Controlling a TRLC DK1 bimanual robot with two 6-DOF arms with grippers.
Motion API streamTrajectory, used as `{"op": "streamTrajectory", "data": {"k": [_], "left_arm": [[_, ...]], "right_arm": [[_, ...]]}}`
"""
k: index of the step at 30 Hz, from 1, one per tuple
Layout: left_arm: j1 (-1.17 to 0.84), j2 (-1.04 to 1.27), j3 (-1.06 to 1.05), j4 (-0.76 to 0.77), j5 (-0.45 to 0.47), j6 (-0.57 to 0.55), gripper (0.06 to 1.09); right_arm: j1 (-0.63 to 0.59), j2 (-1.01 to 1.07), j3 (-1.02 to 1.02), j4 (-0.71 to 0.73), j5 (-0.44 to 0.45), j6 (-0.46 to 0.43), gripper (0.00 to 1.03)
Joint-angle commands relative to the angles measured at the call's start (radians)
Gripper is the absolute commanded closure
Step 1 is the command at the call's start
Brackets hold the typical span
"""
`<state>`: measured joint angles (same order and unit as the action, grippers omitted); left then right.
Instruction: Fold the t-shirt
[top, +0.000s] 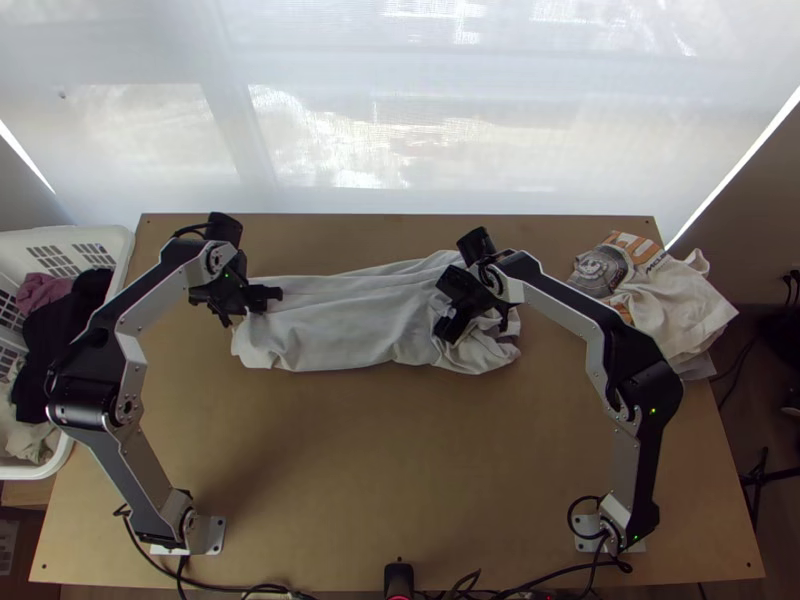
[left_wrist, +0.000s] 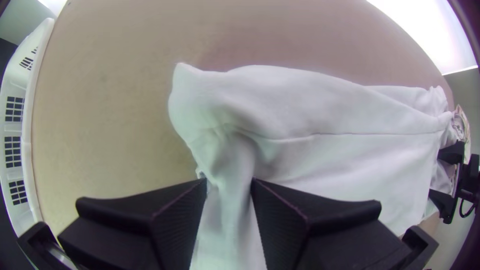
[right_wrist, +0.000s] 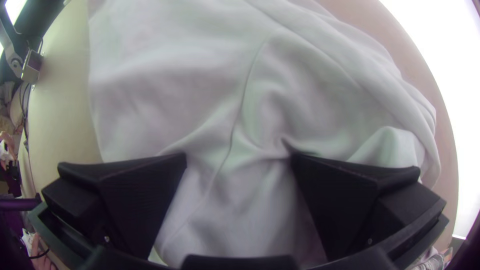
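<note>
Lifting could be spoiled by slipped layers if the shirt (top: 345, 325) is pinched too shallowly by left gripper (left_wrist: 229, 181) and right gripper (right_wrist: 239, 156), the left partly closed and the right open.

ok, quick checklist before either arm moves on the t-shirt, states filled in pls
1. Left gripper at the t-shirt's end nearest the laundry basket: ok.
2. Left gripper's hold on the cloth firm: cannot tell.
3. Right gripper closed on cloth: not ok, its fingers stand wide apart over the shirt.
4. Shirt end under the right gripper smooth: not ok, creased and bunched.
5. T-shirt clear of the garment pile at the table's right edge: ok, bare wood between them.
</note>
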<state>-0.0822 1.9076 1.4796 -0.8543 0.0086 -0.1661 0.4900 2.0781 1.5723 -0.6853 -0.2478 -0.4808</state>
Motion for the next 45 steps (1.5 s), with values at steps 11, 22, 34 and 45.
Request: {"op": "streamTrajectory", "data": {"k": [11,22,34,45], "left_arm": [[0.015,0.044,-0.002,0.054,-0.047,0.022,0.59],[0.01,0.074,0.001,0.054,-0.045,0.014,0.59],[-0.042,0.119,0.019,0.026,0.024,-0.004,0.8],[-0.044,0.079,0.105,-0.043,0.088,-0.012,1.05]], "right_arm": [[-0.001,-0.001,-0.005,0.0,0.002,0.001,0.05],[-0.001,-0.009,-0.008,0.0,0.002,-0.001,0.05],[0.001,-0.023,-0.009,0.0,0.005,0.004,0.05],[0.002,-0.041,-0.021,0.0,0.016,0.008,0.05]]}}
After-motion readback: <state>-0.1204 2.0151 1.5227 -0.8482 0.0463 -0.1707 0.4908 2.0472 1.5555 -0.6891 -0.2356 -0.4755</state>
